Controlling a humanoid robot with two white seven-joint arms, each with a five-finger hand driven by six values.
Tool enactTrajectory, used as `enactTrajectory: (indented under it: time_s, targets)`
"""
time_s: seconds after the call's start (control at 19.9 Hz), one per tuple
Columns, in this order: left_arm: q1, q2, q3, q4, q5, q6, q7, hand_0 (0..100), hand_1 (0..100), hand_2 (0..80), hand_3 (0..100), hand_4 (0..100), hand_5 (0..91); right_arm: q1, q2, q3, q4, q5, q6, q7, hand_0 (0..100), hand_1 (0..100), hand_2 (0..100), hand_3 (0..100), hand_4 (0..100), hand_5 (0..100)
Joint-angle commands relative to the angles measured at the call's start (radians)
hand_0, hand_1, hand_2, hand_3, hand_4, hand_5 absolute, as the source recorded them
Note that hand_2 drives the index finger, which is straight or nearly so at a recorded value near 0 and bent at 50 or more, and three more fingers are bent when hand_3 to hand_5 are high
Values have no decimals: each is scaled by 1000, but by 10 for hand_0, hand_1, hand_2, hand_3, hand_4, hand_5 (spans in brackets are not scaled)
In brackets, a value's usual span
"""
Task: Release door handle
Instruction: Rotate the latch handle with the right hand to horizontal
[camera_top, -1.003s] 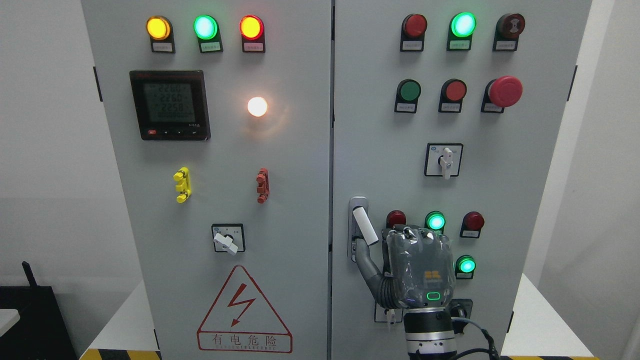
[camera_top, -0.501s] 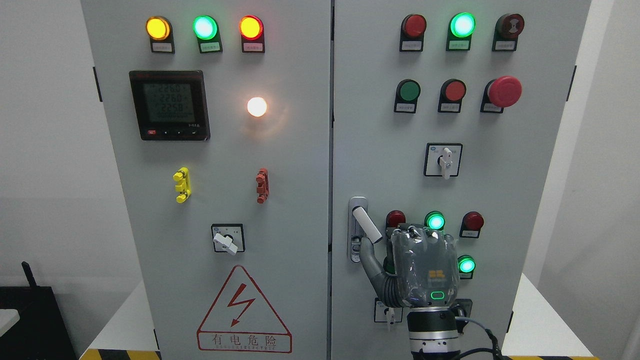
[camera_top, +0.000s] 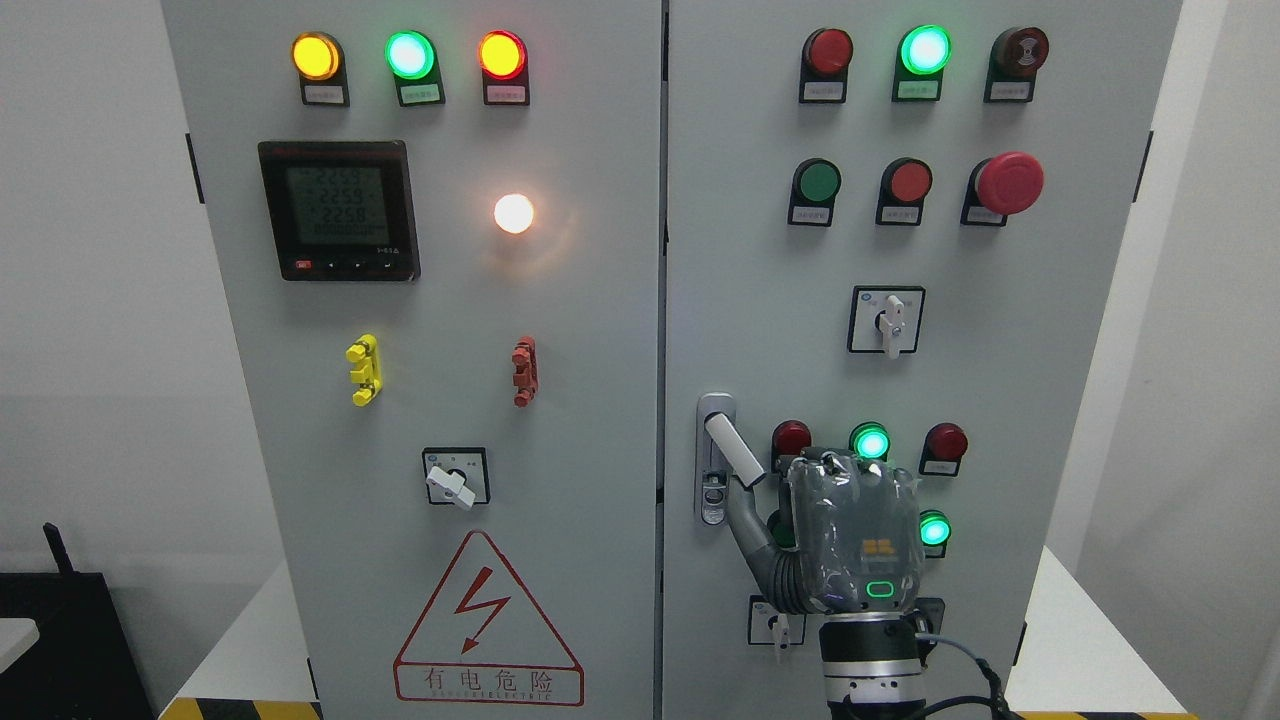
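The white door handle (camera_top: 733, 450) sits on a silver lock plate (camera_top: 712, 500) at the left edge of the cabinet's right door (camera_top: 760, 300). It tilts, with its lower end pointing right. My right hand (camera_top: 848, 530) comes up from the bottom edge, right of the handle, with its back to the camera. Its thumb (camera_top: 750, 522) reaches up-left, and the tip is just below the handle's lower end. The other fingers are curled in to the right of the handle and hold nothing. The left arm is not visible.
Around the hand are red and green lamps (camera_top: 870, 442), and a small selector switch (camera_top: 775, 625) is below the thumb. Above are a rotary switch (camera_top: 888, 320) and a red mushroom button (camera_top: 1010, 183). The left door (camera_top: 450, 330) carries a meter, lamps and a warning triangle.
My right hand has drifted right. The thumb has slid off the lock plate, so its lower part now shows. The handle's lower end sits slightly further right.
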Motion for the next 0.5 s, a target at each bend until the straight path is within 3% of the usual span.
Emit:
enactTrajectory:
  time_s: [0.0, 0.45]
  targets:
    - [-17, 0, 30, 23, -29, 1, 2, 120, 389, 0, 0, 0, 0, 0, 2, -7, -14, -2, 0, 0, 541, 412, 1000, 1000, 1000, 974]
    - [-17, 0, 30, 25, -29, 1, 2, 120, 389, 0, 0, 0, 0, -6, -3, -24, -14, -2, 0, 1, 549, 407, 1000, 1000, 1000, 974]
